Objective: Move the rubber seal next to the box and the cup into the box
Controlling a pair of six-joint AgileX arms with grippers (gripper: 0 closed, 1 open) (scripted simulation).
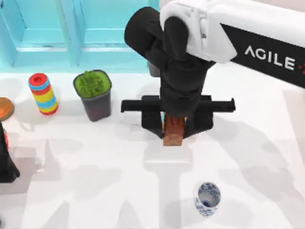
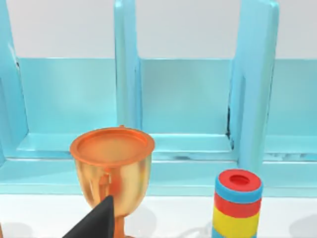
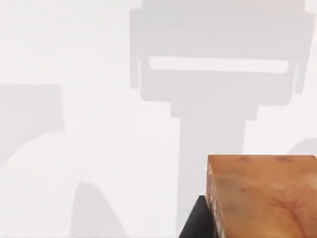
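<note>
My right gripper holds the rubber seal clamped above the table; a shallow grip risks slippage during transfer toward the box.

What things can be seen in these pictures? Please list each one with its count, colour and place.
rubber seal: 1, reddish-brown, held in the right gripper near the table's middle
cup: 1, white with blue pattern, on the table's near edge, right of centre
box: 1, light blue with compartments, along the far edge
plant pot: 1, dark with green plant, in front of the box
ring stack: 1, red, blue and yellow, left of the plant pot
goblet: 1, orange, at the left edge
table: 1, white
left gripper: 1, black, at the left edge
right gripper: 1, black, shut on the seal
</note>
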